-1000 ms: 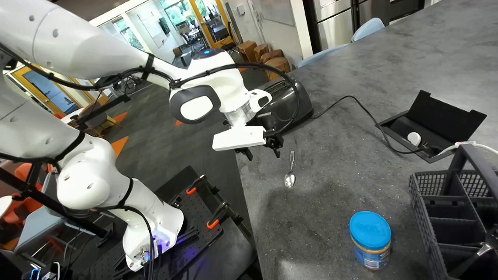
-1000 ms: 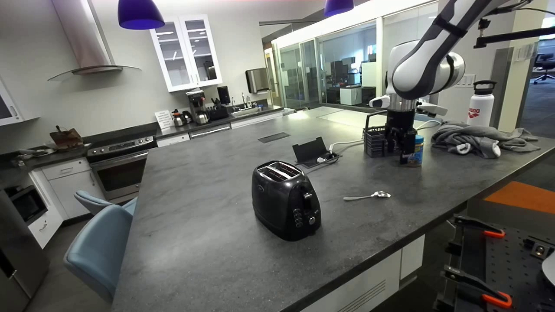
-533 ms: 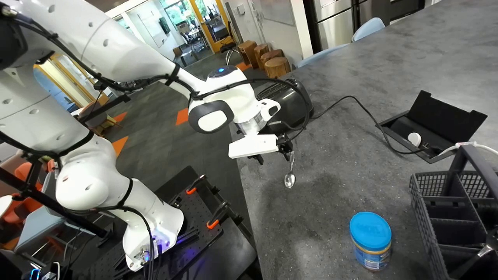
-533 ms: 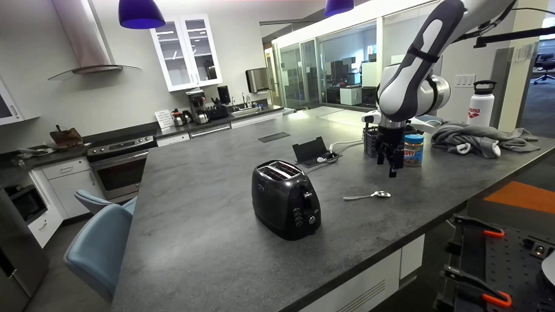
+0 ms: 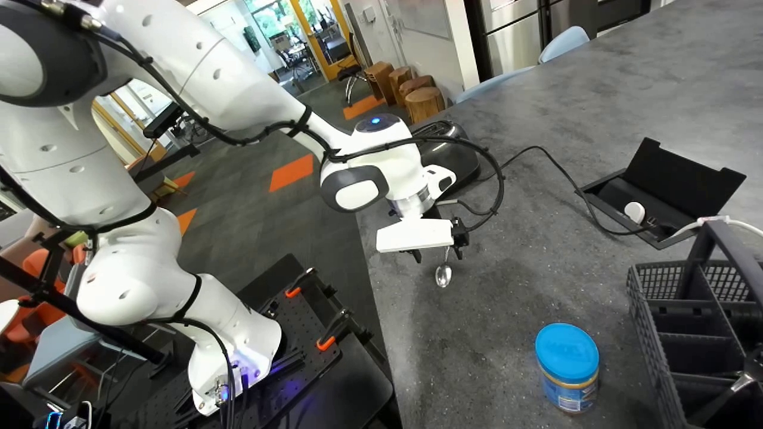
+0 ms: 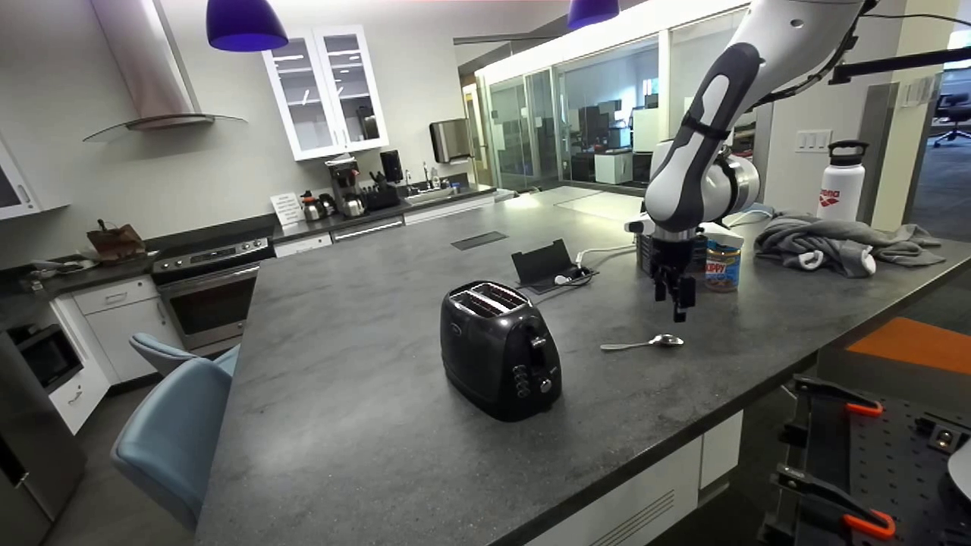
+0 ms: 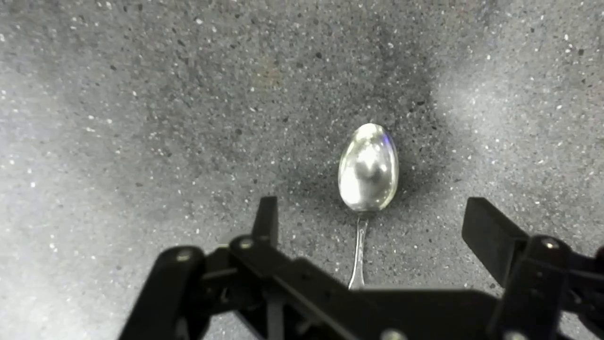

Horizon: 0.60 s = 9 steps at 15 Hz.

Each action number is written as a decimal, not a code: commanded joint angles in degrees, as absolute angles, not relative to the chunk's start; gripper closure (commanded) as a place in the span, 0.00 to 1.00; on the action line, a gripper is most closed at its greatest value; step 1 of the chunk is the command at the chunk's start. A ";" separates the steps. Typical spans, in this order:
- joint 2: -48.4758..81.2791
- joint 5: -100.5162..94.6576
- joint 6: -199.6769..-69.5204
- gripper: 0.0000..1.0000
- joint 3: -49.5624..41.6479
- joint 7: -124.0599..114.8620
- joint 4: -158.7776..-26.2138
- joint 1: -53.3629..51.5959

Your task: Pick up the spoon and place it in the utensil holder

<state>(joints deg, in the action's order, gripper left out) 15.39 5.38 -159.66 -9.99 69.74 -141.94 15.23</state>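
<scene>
The spoon is silvery, glossy, oval-bowled and slim-handled.

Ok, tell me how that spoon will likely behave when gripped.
The spoon looks like metal, so it is probably stiff. Its narrow, shiny handle could well slip or twist between the fingers. Lying loose on the countertop, it would likely slide if nudged.

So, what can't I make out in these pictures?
Spoon handle: its end is hidden behind the base of the jaws in the wrist view.
Utensil holder: cut off by the right and bottom edges in an exterior view.
Jar: its top is mostly hidden by the robot arm in an exterior view.
White sign: its writing is too small to read in an exterior view.
</scene>
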 commanded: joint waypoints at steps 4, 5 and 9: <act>20.71 3.23 -161.12 0.00 -6.02 69.74 -139.38 18.72; 21.22 2.44 -161.58 0.00 -6.24 68.89 -139.37 18.41; 22.87 -1.40 -164.25 0.00 -7.27 66.61 -139.81 17.37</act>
